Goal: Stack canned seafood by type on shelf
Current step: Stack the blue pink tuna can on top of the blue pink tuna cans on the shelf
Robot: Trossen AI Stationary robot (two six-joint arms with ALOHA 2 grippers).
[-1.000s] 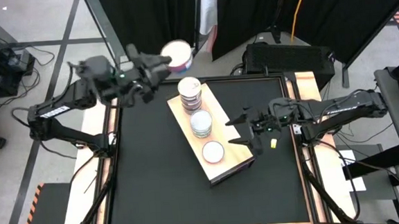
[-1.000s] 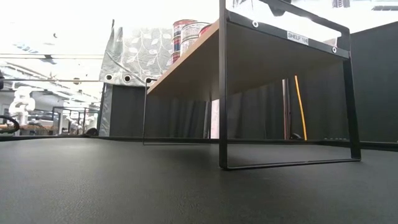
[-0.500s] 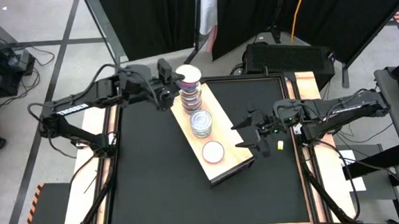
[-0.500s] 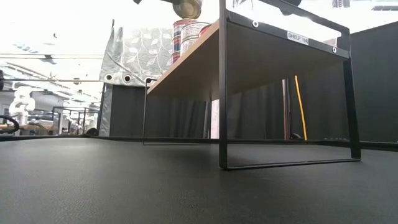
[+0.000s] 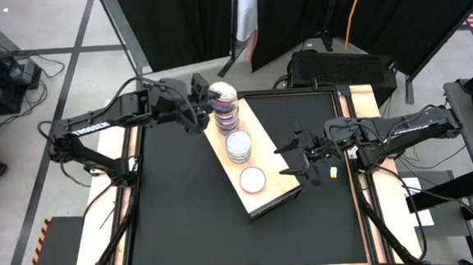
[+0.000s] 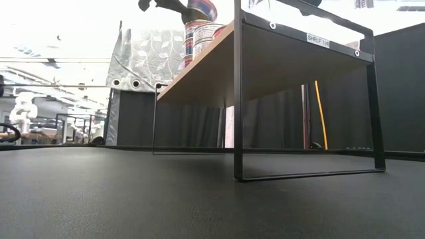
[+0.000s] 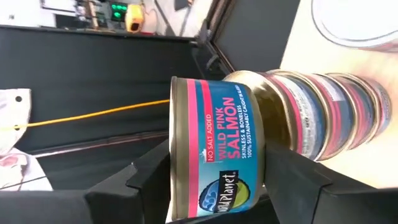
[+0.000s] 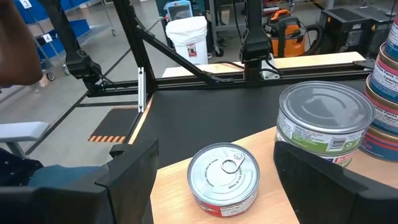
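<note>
Left gripper [image 5: 204, 94] clamps salmon tin [image 7: 214, 147] by its sides, seating it atop tall salmon stack [image 5: 225, 113] at shelf [image 5: 275, 192] far end, keeping types grouped. Right gripper [image 5: 304, 155] waits beside shelf, fingers spread, empty.

Shiny metal tins [image 7: 217, 149] with glossy paper labels, sitting on a smooth pale wood shelf [image 5: 274, 188] above matt black tabletop [image 5: 175, 210]

Left gripper [image 5: 207, 99] is reaching across at the far side, fingers clamping; right gripper [image 5: 302, 163] is hovering, fingers spread.
</note>
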